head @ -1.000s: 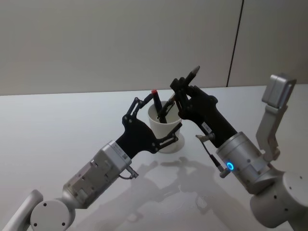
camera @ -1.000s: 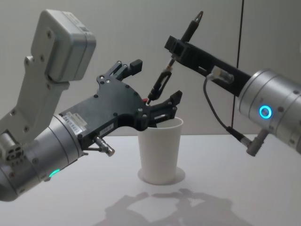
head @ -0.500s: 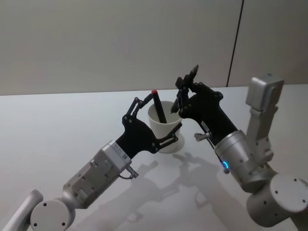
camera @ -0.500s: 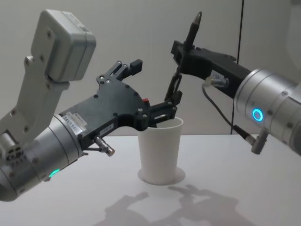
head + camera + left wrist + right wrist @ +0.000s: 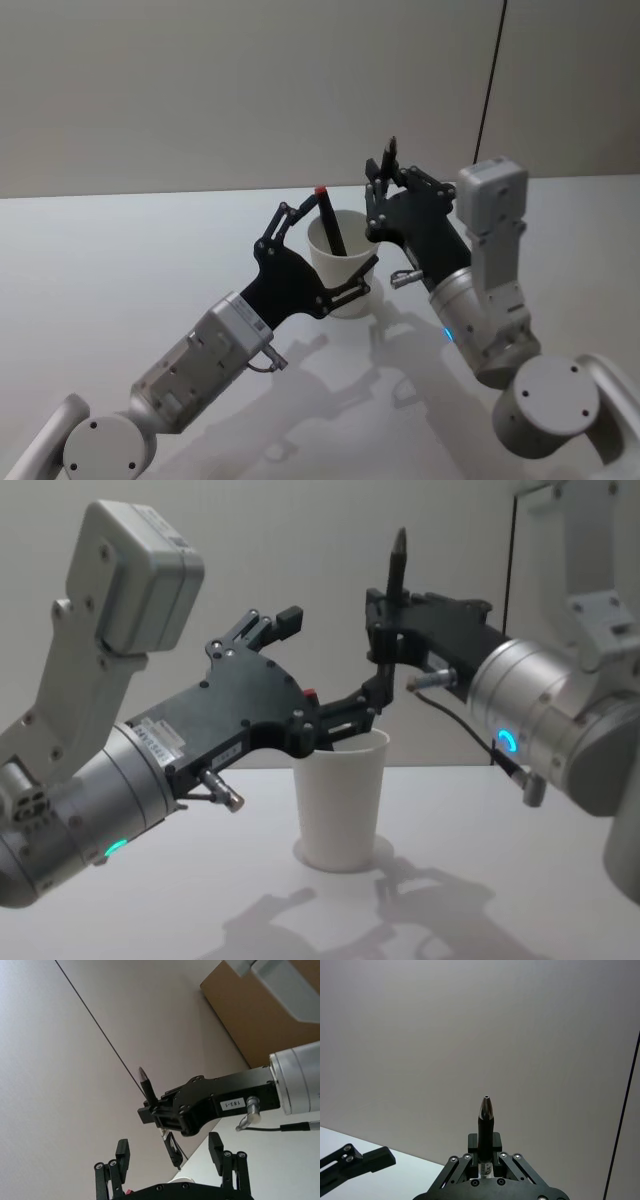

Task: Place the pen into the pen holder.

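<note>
Pen [image 5: 398, 562] swung upright, pinched in right hand [image 5: 392, 630], left hand [image 5: 322, 252] spread around pen holder [image 5: 341, 800].

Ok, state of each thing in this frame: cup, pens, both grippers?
pen holder: upright on the table, open-topped, between the left gripper's fingers.
red-capped pen: already in the cup, leaning, cap above the rim.
black pen: clamped upright, tip up, above the cup's right rim.
left gripper: open around the cup.
right gripper: shut on the black pen.
</note>
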Controlling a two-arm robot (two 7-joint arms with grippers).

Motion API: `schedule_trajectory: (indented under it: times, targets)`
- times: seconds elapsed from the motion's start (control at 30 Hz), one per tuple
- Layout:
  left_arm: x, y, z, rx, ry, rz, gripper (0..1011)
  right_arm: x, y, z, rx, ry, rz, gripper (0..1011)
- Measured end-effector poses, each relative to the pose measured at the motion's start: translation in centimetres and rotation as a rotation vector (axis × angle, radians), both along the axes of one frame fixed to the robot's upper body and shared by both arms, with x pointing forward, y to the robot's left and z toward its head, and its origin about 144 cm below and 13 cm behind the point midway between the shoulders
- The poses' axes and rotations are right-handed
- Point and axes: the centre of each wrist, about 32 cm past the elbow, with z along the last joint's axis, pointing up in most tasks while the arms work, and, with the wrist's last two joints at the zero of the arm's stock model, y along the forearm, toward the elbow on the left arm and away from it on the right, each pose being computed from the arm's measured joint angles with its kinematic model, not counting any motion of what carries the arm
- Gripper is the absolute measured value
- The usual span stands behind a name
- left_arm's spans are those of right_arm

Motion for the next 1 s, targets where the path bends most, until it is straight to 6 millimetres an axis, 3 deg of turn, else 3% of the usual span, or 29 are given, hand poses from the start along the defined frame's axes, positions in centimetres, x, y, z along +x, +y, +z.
schedule_trajectory:
  times: [0.2,0.3,1.0]
  targets:
    - [0.0,0.0,0.0,0.000,0.000,0.000,1004,0.7,0.5,-0.3,-0.029,-0.007,-0.016,136]
    - [0.0,0.0,0.0,0.000,0.000,0.000,1004,1.0,0.8,-0.5,-0.039,-0.008,-0.018,187]
    - [0.0,0.0,0.0,0.000,0.000,0.000,1004,2.2,1.6,-1.2,-0.027,-0.012,0.017,839]
